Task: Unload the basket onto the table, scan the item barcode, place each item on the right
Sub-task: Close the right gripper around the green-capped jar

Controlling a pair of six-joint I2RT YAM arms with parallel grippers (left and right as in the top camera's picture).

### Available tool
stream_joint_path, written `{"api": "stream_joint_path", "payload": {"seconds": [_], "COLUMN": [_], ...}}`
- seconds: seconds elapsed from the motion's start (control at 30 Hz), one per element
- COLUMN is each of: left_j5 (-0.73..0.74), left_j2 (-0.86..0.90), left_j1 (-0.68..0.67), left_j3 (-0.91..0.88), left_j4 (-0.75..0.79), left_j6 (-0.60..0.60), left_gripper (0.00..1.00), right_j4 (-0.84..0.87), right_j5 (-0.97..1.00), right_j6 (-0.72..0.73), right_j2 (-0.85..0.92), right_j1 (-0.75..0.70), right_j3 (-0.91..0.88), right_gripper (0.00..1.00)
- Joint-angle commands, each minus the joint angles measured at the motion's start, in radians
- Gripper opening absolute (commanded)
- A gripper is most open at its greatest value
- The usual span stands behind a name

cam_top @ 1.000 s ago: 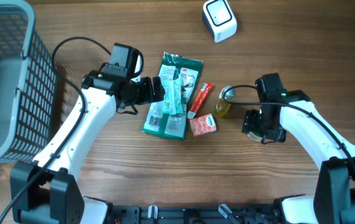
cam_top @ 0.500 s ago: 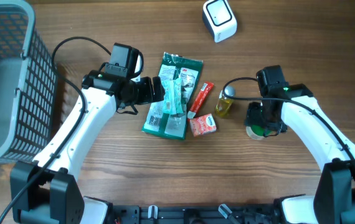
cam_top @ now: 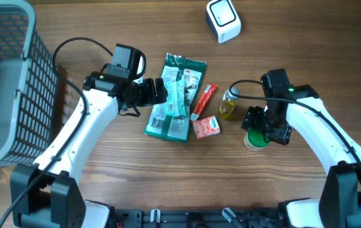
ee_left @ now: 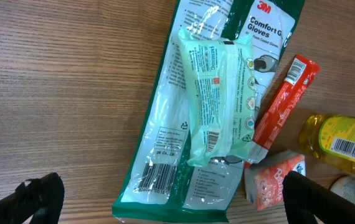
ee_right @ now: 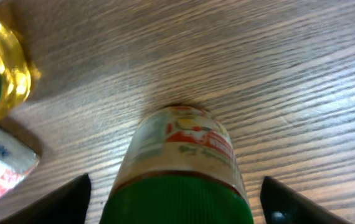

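Right gripper stood spread wide either side of the green-lidded jar, which sat upright on the table near the yellow bottle. Fingers seemed clear of the jar, though contact was hard to judge. Left gripper likewise spread, above the gloves packet; scanner lay well apart

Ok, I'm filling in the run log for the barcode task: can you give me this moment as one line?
left gripper: open, above glove pack | right gripper: open, straddling green-lidded jar | barcode scanner: untouched
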Motion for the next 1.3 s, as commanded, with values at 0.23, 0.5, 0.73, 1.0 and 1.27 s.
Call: {"api": "stream_joint_path", "payload": {"seconds": [0.23,0.5,0.73,1.0,1.27], "left_j5": [0.008,0.008,0.008,0.008,0.008], "left_j2": [0.004,0.004,0.004,0.004,0.004], "left_j1": [0.002,0.002,0.002,0.002,0.002], "left_j3": [0.005,0.005,0.005,0.005,0.005], "left_j4": [0.003,0.002,0.003,0.002,0.002], "left_j6": [0.009,0.008,0.009,0.009,0.009], "left_gripper": [1.0,1.0,1.0,1.0,1.0], "right_j4": [0.019,0.031,0.029,-0.007,0.008], "right_j5": [-0.027,-0.019,0.016,-0.02,0.074], "right_j6": [-0.306,-0.323,-0.275,-0.274,-0.127], "right_j2": [0.007,0.007,0.007,0.007,0.007], "right_j1": [-0.001,0.0,0.0,0.0,0.0], "right_j3": [0.013,-0.003,-0.003,-0.003,-0.003], "right_gripper": [0.89,0.74,0.7,0.75,0.64]}}
